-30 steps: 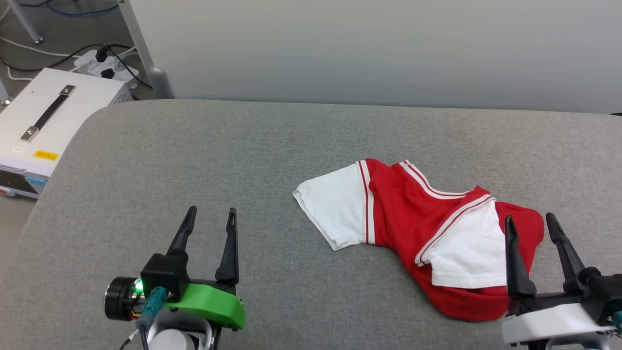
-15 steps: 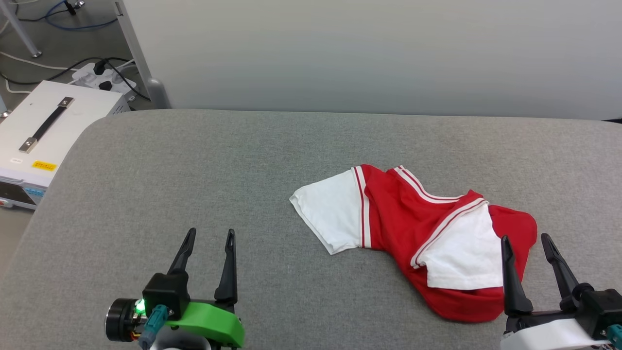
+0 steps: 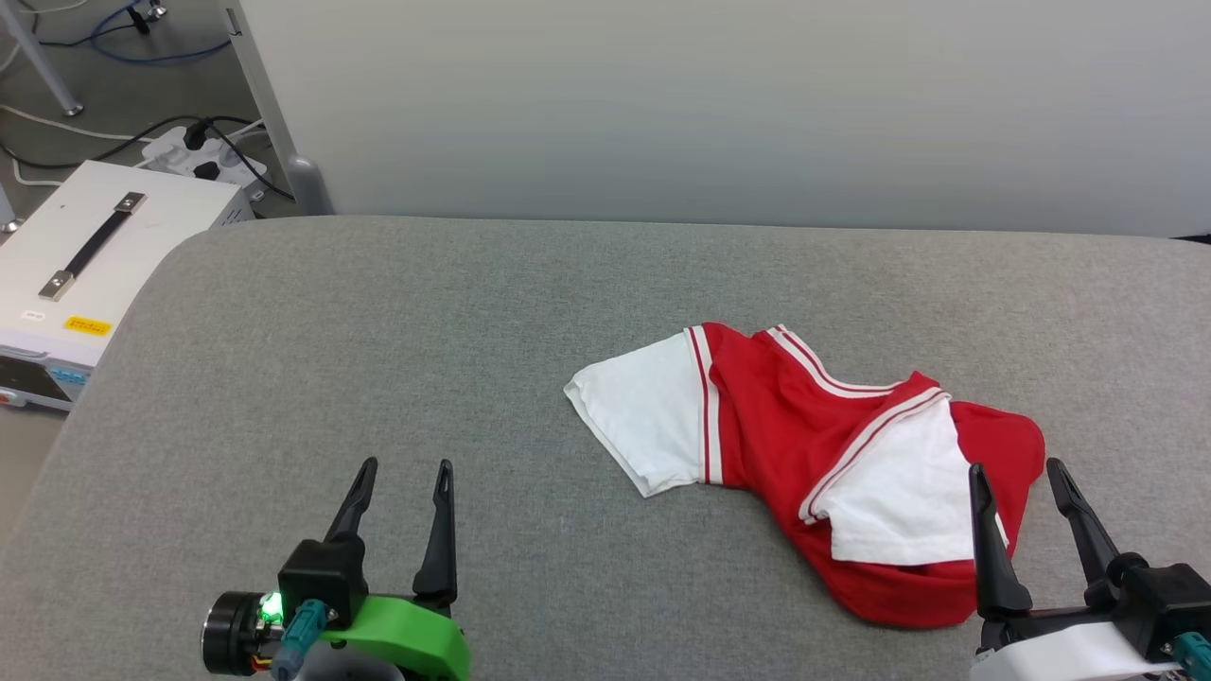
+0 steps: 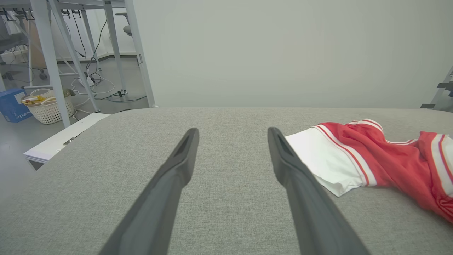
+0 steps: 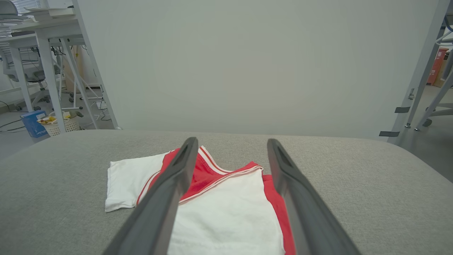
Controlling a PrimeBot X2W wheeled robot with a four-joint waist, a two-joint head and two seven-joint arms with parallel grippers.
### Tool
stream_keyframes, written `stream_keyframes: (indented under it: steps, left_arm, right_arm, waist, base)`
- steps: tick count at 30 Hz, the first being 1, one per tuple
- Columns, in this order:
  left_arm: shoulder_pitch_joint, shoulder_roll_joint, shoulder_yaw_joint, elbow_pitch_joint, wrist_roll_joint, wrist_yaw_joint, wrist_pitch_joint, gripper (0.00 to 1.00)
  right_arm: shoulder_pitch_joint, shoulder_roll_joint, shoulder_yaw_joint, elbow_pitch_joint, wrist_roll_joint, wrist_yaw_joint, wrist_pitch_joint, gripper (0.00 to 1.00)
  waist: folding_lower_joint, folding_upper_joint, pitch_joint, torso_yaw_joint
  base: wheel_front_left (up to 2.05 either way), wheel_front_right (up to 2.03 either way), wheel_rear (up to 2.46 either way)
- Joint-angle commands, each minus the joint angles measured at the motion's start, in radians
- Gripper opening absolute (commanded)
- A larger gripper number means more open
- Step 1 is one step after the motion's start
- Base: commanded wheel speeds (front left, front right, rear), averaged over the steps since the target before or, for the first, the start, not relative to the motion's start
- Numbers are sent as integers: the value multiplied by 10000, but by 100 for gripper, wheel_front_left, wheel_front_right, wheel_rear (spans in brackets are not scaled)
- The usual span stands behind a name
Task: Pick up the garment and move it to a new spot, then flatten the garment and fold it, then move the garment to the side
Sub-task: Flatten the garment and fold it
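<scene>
Two hands are nearest, at the front edge of the grey table (image 3: pixel 378 331). The left hand (image 3: pixel 407 464) has its fingers spread with nothing between them, over bare cloth and well apart from the garment (image 3: pixel 757 416). The right hand (image 3: pixel 1013 466) is also spread and holds nothing. Its tips are at the near right edge of the garment; I cannot tell if they touch it.

The garment lies crumpled on the right half of the table. One white sleeve is flat toward the left, and the other is folded over the red body.

Farther, on the floor at the left, stands a white case (image 3: pixel 114 236) with a black handle, and behind it a power strip (image 3: pixel 203 142). A white basket (image 4: pixel 47 108) holds some yellow things, with a blue box (image 4: pixel 12 108) just beside it. A pale wall panel (image 3: pixel 710 95) rises behind the table.
</scene>
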Motion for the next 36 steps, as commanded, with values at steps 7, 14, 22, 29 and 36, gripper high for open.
stream_keyframes:
  steps: [7, 14, 22, 29, 36]
  left_arm:
    - [132, -92, 142, 94, 164, -91, -57, 100]
    - [-94, -138, 217, 34, 210, -103, -57, 100]
    - [-341, -161, 303, -43, 220, -123, -57, 100]
    - [-513, -173, 382, -88, 182, -91, -57, 100]
    - [-719, -178, 231, -129, 52, -28, -57, 100]
  right_arm:
    - [-75, -20, -153, 17, -89, -7, -61, 100]
    - [-1536, -121, -817, -581, -1171, -7, -61, 100]
    - [-3425, -2041, -253, 88, -456, -7, -61, 100]
    - [-4992, -4662, 2027, 1444, 2319, -7, 2211, 100]
    - [-5563, -6758, 4543, 1217, 5552, -7, 6287, 100]
  waist:
    - [0, 0, 28, -35]
    - [0, 0, 394, -32]
    - [0, 0, 876, -72]
    - [0, 0, 1142, -68]
    - [0, 0, 1480, 32]
  base:
    - [0, 0, 0]
    - [0, 0, 0]
    - [0, 0, 0]
    - [0, 0, 0]
    - [0, 0, 0]
